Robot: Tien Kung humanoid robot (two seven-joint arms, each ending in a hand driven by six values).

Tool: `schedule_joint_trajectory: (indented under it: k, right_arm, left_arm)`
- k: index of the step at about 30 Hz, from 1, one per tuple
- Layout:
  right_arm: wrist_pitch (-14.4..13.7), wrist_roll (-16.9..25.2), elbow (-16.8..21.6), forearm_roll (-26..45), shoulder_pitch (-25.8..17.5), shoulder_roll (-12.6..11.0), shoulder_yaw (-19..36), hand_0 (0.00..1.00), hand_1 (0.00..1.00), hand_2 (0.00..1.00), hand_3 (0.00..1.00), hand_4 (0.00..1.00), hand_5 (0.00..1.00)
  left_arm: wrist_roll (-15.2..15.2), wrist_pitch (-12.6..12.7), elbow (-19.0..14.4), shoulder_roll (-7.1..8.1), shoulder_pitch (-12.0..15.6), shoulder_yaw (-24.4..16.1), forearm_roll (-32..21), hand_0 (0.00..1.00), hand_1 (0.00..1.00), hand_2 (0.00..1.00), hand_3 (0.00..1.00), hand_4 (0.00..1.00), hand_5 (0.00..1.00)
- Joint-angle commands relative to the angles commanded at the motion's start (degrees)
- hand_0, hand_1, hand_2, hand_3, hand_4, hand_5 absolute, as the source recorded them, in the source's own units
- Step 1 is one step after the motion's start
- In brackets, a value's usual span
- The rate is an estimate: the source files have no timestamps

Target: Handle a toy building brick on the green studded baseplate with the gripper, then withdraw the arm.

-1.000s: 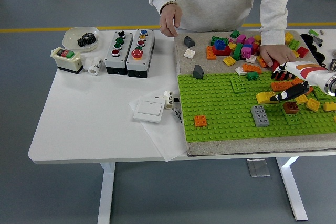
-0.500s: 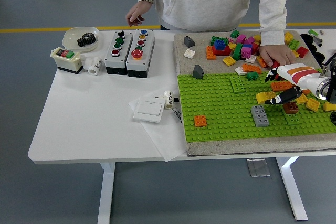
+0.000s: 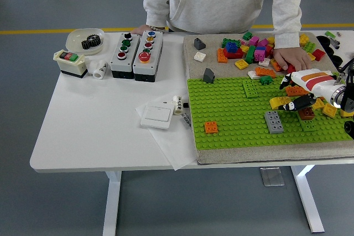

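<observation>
One green studded baseplate [image 3: 232, 120], one robot hand [image 3: 301, 95]. By the black fingertips [image 3: 292, 104]: one yellow brick [image 3: 279, 102], one brown brick [image 3: 306, 114], one grey brick [image 3: 273, 121]. Well away from the fingers: one orange brick [image 3: 211, 127], two button boxes [image 3: 136, 54], one wall switch [image 3: 157, 115], one white dish [image 3: 85, 39]. Loose brick heap [image 3: 249, 49] beyond: too many to count.

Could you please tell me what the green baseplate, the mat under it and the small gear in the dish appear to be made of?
The green baseplate looks like moulded plastic: uniform colour, regular studs, slight sheen. The mat beneath seems to be felt or coarse fabric: beige, matte, soft edges. The gear is dark and toothed; metal or black plastic, too small to tell. Its dish looks like pale glossy plastic.
</observation>
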Motion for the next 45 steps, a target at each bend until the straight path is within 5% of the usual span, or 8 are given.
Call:
schedule_joint_trajectory:
  k: [45]
  right_arm:
    - [-1.34, -0.07, -1.65, 0.15, -0.64, 1.31, -0.88, 0.445, 0.512, 0.561, 0.547, 0.806, 0.405]
  left_arm:
    - [0.23, -0.08, -0.09, 0.07, -0.54, -0.27, 0.8, 0.81, 0.823, 0.8, 0.648, 0.714, 0.613]
